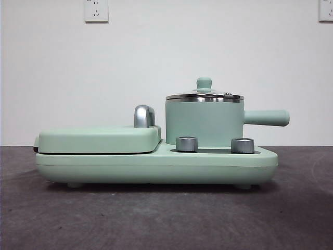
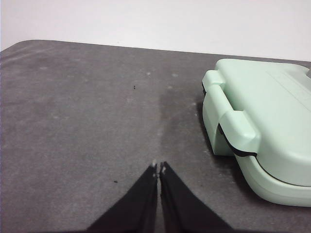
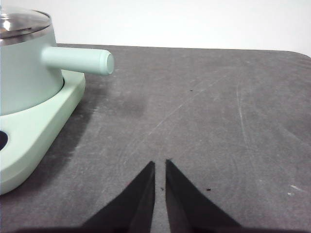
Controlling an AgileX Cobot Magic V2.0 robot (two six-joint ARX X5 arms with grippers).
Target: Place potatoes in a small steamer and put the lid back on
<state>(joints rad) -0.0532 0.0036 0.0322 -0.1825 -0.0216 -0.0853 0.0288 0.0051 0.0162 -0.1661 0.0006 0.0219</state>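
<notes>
The small steamer [image 1: 204, 124] is a mint-green pot with a steel rim; it stands on the right half of a green cooker base, its straight handle [image 1: 266, 117] pointing right. The lid [image 1: 204, 95], glass with a green knob, sits on the pot. The right wrist view shows the small steamer [image 3: 22, 73] and the lid [image 3: 22, 22] too. No potatoes show in any view. My left gripper [image 2: 159, 167] is shut over bare table beside the griddle end. My right gripper [image 3: 160, 164] is shut over bare table, off the pot's handle side. Neither arm appears in the front view.
The green cooker base [image 1: 156, 166] carries a flat griddle with a hinged cover [image 1: 99, 139] on its left half and two steel dials [image 1: 187, 144] at the front. The griddle end [image 2: 262, 131] shows close to my left gripper. The table [image 1: 156, 219] is dark grey.
</notes>
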